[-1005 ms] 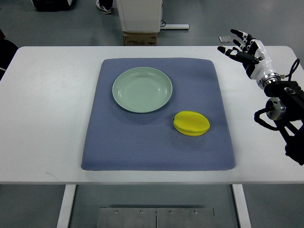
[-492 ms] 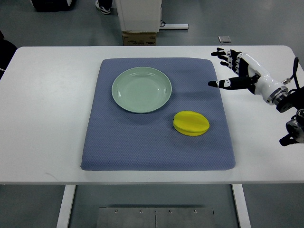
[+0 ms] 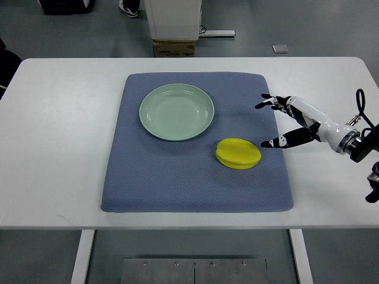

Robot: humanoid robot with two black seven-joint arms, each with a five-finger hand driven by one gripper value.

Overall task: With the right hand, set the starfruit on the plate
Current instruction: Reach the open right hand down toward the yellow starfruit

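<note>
The right hand [image 3: 288, 121] hovers near the mat's [image 3: 148, 177] right edge, fingers [image 3: 275, 142] spread and empty, just beside the starfruit [image 3: 238, 153].

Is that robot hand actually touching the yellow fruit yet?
No. In the top view the right hand is open, and its lower fingertip ends just short of the starfruit edge; from above, a narrow gap shows.

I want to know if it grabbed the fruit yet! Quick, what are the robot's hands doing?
Right hand: open, fingers spread, holding nothing, just right of the starfruit.
Left hand: not in the picture.
</note>
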